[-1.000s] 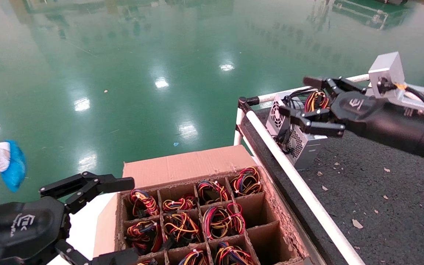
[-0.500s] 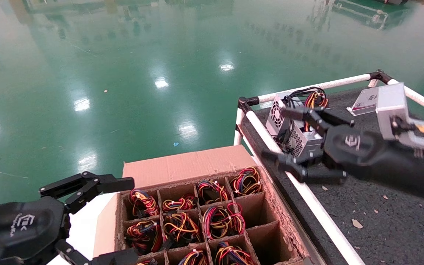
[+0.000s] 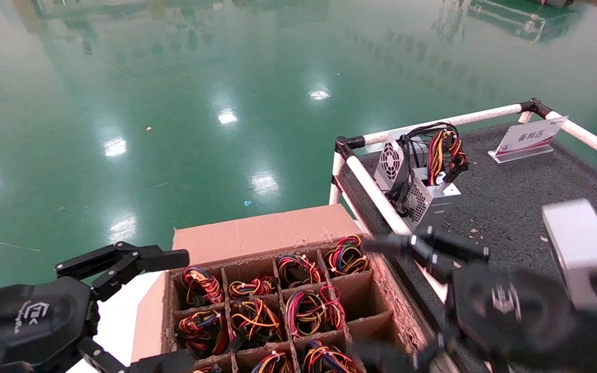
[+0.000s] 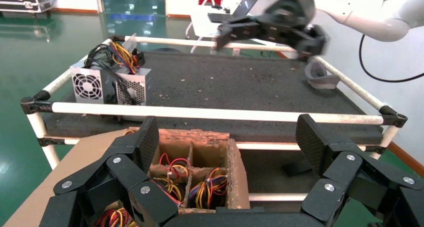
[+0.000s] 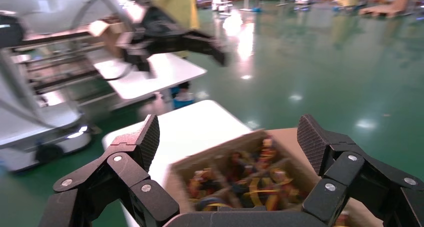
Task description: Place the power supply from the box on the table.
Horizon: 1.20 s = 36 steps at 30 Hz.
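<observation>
A silver power supply point(image 3: 427, 203) with a honeycomb vent and a red, yellow and black wire bundle point(image 3: 446, 150) stands on the table point(image 3: 511, 207) in its far-left corner; nothing holds it. It also shows in the left wrist view as the power supply point(image 4: 132, 89). The box point(image 3: 262, 233) holds more coloured wire bundles point(image 3: 309, 308) in its cells, and several cells on its right side show bare cardboard. My right gripper point(image 3: 371, 298) is open and empty, blurred, above the box's right edge. My left gripper point(image 3: 188, 305) hangs open and empty by the box's left side.
A silver unit with a round fan grille point(image 3: 392, 160) stands against the power supply. A white pipe rail point(image 3: 376, 191) runs between table and box. A tilted sign point(image 3: 529, 139) sits at the table's far side. A white surface point(image 3: 117, 316) lies left of the box.
My right gripper has drawn back from the power supply on the table and swung down toward the box, open and empty. The left gripper has not moved.
</observation>
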{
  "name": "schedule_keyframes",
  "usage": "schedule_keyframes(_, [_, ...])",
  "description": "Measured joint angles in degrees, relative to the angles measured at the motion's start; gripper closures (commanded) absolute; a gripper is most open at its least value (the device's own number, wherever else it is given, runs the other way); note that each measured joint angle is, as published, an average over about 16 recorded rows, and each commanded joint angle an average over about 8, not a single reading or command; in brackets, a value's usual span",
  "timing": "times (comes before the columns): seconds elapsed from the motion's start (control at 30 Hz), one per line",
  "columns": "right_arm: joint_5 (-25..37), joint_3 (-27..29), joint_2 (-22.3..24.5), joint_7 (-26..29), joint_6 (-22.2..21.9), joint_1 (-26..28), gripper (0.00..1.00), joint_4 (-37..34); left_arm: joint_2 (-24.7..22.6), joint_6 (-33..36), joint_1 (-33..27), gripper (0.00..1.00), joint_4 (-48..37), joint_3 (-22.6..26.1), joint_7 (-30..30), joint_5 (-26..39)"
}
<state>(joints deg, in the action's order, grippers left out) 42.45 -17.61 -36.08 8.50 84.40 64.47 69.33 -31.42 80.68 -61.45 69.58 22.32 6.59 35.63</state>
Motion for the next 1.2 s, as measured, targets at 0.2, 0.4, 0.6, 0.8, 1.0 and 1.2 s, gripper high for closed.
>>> schedule_keyframes(0.2, [-0.64,1.69,1.12,2.15,1.37,-3.08,0.0,4.55,0.0,-0.01,0.01,0.0,-0.01,0.0,0.0,0.0])
schedule_keyframes(0.4, [-0.9,2.26,1.49,2.8,1.83,-4.1,0.0,6.05,0.01,-0.01,0.01,0.0,-0.01,0.0,0.0,0.0])
schedule_keyframes(0.6, [-0.89,2.14,1.41,2.65,1.71,-3.85,0.0,5.61,0.01,-0.01,0.01,0.0,-0.01,-0.01,0.0,0.0])
schedule_keyframes(0.8, [-0.81,1.92,1.27,2.47,1.53,-3.47,0.0,5.04,0.01,-0.01,0.01,0.0,-0.01,-0.01,0.0,0.0])
schedule_keyframes(1.0, [-0.73,1.78,1.19,2.36,1.42,-3.23,0.0,4.68,0.01,-0.01,0.01,0.0,-0.01,-0.01,0.0,0.0])
schedule_keyframes(1.2, [-0.69,1.7,1.14,2.3,1.35,-3.07,0.0,4.47,0.01,-0.01,0.01,0.0,-0.01,-0.01,0.0,0.0])
